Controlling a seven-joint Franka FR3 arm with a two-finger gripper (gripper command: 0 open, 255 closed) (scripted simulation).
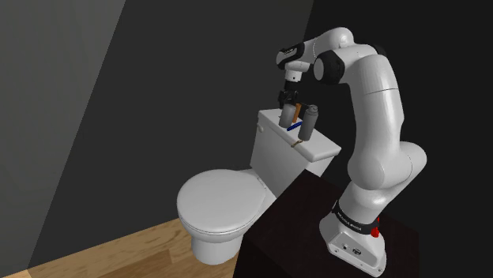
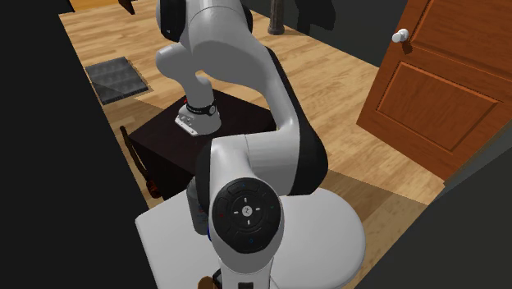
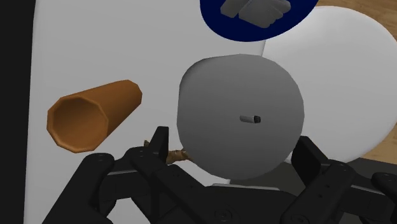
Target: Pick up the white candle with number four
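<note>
I make out a plain pale grey cylindrical candle (image 3: 240,114); it stands upright on the white toilet cistern lid (image 1: 272,126); its flat round top faces my wrist camera; a short dark wick stub sits at centre.

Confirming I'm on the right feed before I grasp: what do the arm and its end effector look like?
The arm is glossy white with rounded links and black joints; one joint carries a round black cap. Its white base has a black band and a small red button. The end effector is all black, with two blocky fingers.
</note>
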